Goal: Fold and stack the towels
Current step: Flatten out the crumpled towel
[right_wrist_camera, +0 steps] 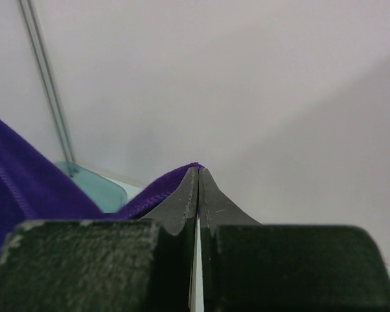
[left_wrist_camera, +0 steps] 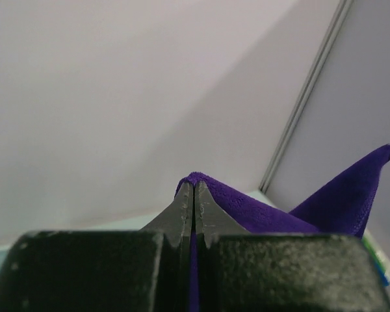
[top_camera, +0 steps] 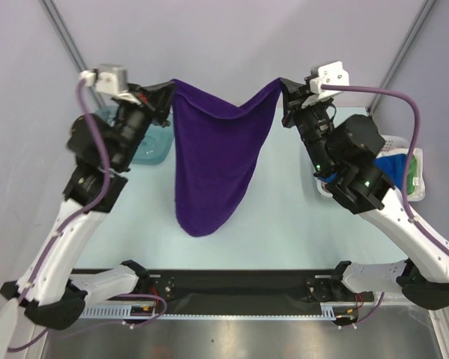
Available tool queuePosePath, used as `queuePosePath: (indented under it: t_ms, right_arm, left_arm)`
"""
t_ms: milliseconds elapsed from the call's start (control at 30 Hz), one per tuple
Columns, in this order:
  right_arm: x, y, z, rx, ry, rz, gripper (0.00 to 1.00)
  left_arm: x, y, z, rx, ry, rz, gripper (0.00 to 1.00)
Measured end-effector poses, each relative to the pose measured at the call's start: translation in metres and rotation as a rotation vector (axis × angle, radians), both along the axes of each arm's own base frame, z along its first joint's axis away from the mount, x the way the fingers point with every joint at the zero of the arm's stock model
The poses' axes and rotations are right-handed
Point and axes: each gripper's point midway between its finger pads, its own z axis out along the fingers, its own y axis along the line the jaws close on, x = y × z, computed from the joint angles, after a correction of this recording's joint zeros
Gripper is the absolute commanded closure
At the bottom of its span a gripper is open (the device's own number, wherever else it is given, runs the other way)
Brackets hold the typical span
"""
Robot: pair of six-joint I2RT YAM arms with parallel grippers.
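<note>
A purple towel (top_camera: pixel 213 161) hangs in the air between both grippers, sagging in the middle, its lower point reaching down toward the table. My left gripper (top_camera: pixel 169 93) is shut on the towel's upper left corner; the left wrist view shows the corner (left_wrist_camera: pixel 247 208) pinched between the closed fingers (left_wrist_camera: pixel 182 211). My right gripper (top_camera: pixel 284 90) is shut on the upper right corner; the right wrist view shows the purple edge (right_wrist_camera: pixel 159 192) caught between its closed fingers (right_wrist_camera: pixel 211 208).
A teal tray (top_camera: pixel 151 146) lies on the table behind the left arm. A white basket (top_camera: pixel 408 172) with blue and green cloths stands at the right edge. The pale table (top_camera: pixel 284 217) lies under the towel.
</note>
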Motion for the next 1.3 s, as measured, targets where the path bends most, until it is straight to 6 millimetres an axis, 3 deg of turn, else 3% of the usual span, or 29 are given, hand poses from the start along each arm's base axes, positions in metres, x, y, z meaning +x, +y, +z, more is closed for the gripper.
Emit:
queuePosePath:
  t_ms: [100,200,367,533,667,833,1033,1167,1200,1300]
  right_arm:
    - [0.014,0.002,-0.019,-0.040,0.038,-0.011,1.00]
    - [0.012,0.006,-0.019,-0.046,0.036,0.016,1.00]
    - [0.001,0.001,-0.009,-0.031,0.009,0.047,1.00]
    - [-0.024,-0.005,0.005,-0.005,-0.023,0.089,1.00]
    - [-0.049,-0.003,0.015,0.004,-0.049,0.140,1.00]
    - [-0.074,-0.001,0.021,-0.007,-0.071,0.179,1.00]
    - [-0.091,0.009,0.030,-0.032,-0.098,0.187,1.00]
    - [-0.072,0.006,0.034,-0.045,-0.110,0.109,1.00]
    - [-0.058,0.003,0.033,-0.047,-0.103,0.081,1.00]
    - [0.008,-0.020,0.021,-0.055,-0.062,-0.035,1.00]
  left_arm:
    - [0.030,-0.017,-0.038,0.052,0.097,-0.012,1.00]
    - [0.032,-0.028,-0.051,0.083,0.122,-0.058,1.00]
    - [0.002,-0.030,-0.027,0.075,0.032,-0.152,1.00]
    - [-0.040,-0.032,0.001,0.078,-0.092,-0.270,1.00]
    - [-0.059,-0.036,0.004,0.088,-0.131,-0.332,1.00]
    - [-0.080,-0.040,0.009,0.104,-0.173,-0.400,1.00]
    - [-0.080,-0.039,0.013,0.100,-0.178,-0.393,1.00]
    - [-0.061,-0.039,0.012,0.091,-0.155,-0.352,1.00]
    - [-0.051,-0.039,0.011,0.088,-0.145,-0.339,1.00]
    - [-0.010,-0.042,0.001,0.077,-0.096,-0.296,1.00]
